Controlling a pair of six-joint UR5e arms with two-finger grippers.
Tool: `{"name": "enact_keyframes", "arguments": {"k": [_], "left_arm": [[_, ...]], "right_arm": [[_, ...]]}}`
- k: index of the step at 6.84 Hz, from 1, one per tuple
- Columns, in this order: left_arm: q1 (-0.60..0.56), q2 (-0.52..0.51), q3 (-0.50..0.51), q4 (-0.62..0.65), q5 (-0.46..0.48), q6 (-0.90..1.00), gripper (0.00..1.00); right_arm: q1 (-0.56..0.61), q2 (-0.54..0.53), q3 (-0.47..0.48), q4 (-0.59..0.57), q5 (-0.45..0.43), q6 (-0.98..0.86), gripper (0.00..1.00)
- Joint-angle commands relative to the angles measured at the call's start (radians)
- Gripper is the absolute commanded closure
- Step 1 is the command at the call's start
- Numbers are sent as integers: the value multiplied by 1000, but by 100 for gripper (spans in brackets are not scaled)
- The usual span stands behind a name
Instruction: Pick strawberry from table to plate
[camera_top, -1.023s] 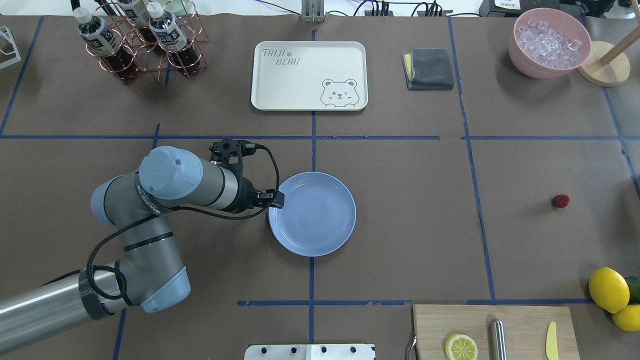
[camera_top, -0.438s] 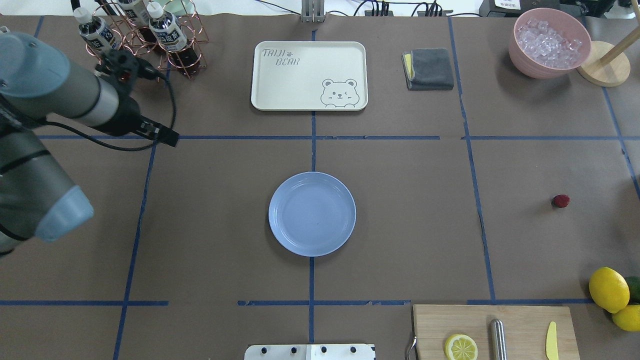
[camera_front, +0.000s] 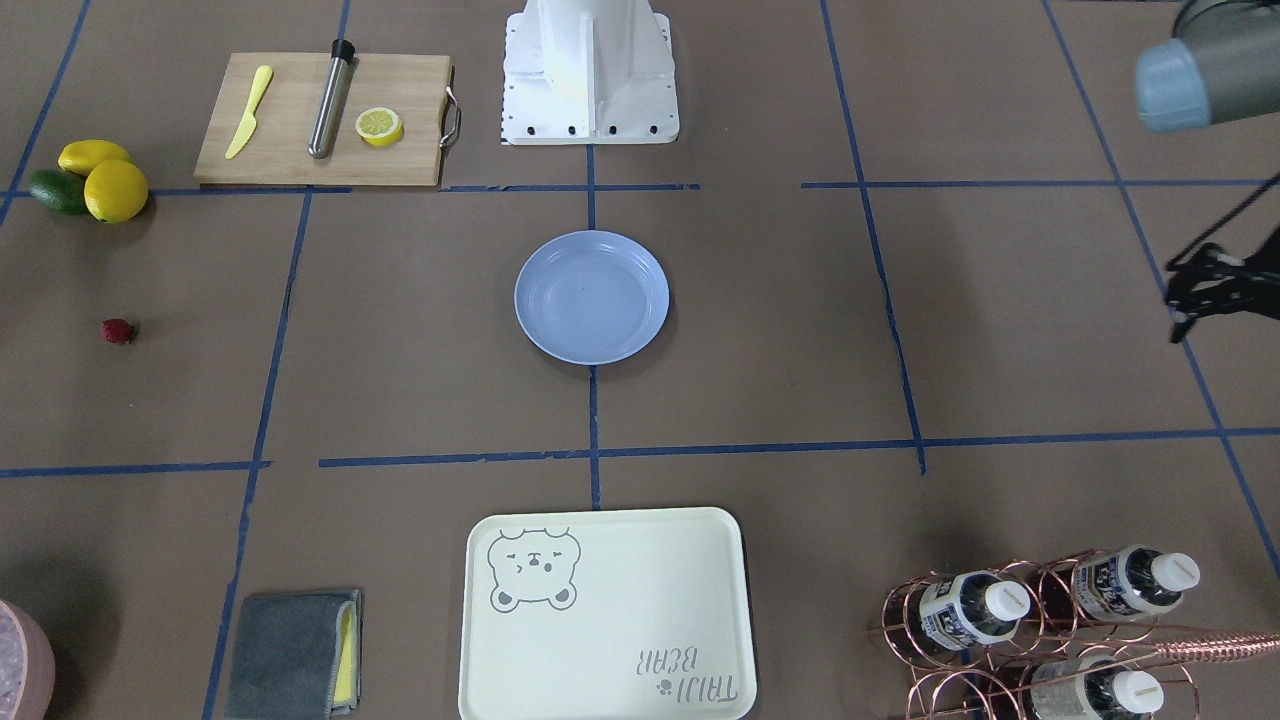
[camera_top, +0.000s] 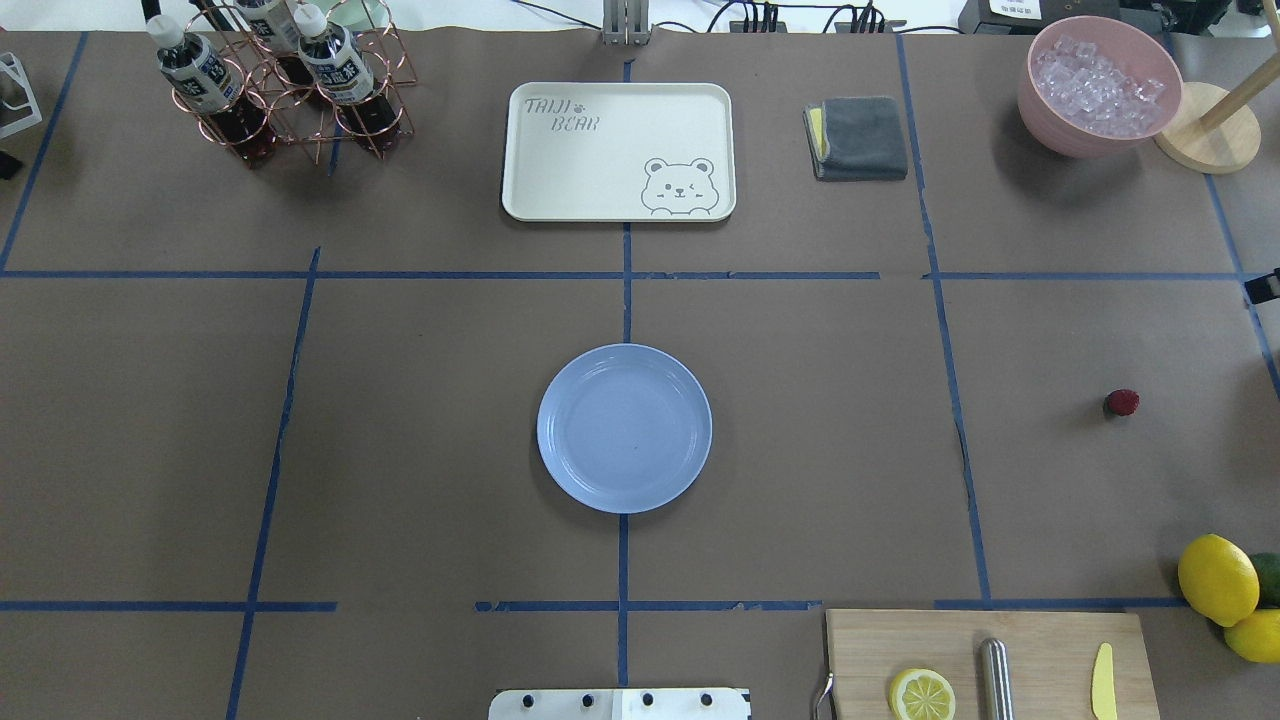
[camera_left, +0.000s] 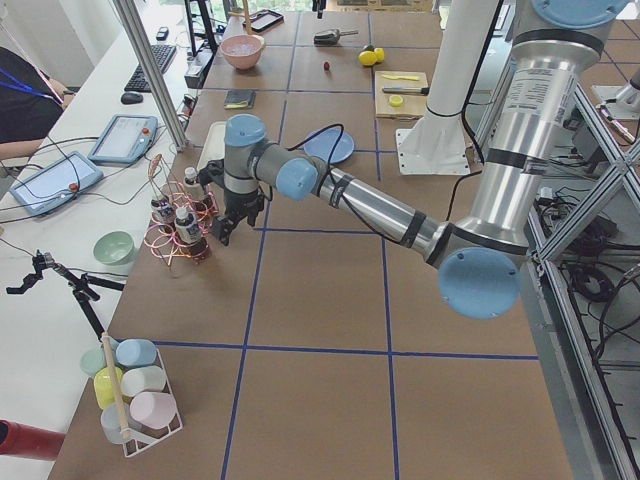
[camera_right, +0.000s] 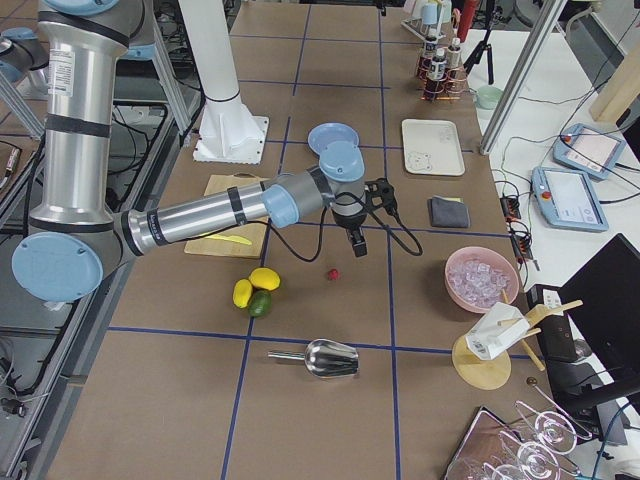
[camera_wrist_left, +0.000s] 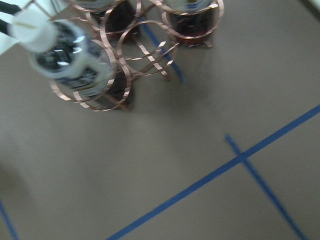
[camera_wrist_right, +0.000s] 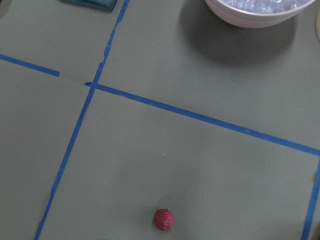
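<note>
The strawberry (camera_top: 1121, 402) lies on the table (camera_top: 800, 400) far out on the right, small and dark red, also seen as the strawberry (camera_front: 118, 331) and the strawberry (camera_wrist_right: 164, 219). The light blue plate (camera_top: 624, 428) sits in the middle with nothing on it. My right gripper (camera_right: 357, 248) hangs a little above the table beside the strawberry (camera_right: 331, 272); it is wide open. My left gripper (camera_left: 226, 232) hovers by the copper bottle rack (camera_left: 180, 225) at the table's left end, and it is wide open too. Neither wrist view shows any fingers.
A cream bear tray (camera_top: 618, 150) and a grey cloth (camera_top: 857, 137) lie at the back, a pink bowl of ice (camera_top: 1098, 85) at the back right. Lemons (camera_top: 1217, 579) and a cutting board (camera_top: 1040, 640) sit at the front right.
My left arm has swung from the plate's left rim out to the far left and left the overhead view. The plate and the strawberry have not moved.
</note>
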Motion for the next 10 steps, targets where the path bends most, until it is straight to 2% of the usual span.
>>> {"name": "enact_keyframes", "arguments": {"k": [1, 2, 3, 4, 6, 8, 10], "left_arm": [[-162, 124, 74, 36, -232, 92, 0], [-204, 189, 74, 26, -244, 94, 0], [-204, 194, 46, 32, -235, 94, 0], [-202, 183, 46, 30, -233, 92, 0], [-202, 183, 46, 30, -233, 92, 0], [-202, 182, 54, 30, -235, 92, 0], [-204, 193, 42, 32, -233, 92, 0]], "right_arm": [[-156, 79, 29, -1, -85, 237, 0], [-234, 81, 31, 3, -146, 317, 0], [-302, 68, 19, 69, -212, 395, 0], [-361, 8, -27, 211, -286, 410, 0], [-396, -97, -98, 386, -342, 419, 0], [-396, -133, -260, 625, -349, 416, 0], [-397, -126, -299, 634, -353, 416, 4]]}}
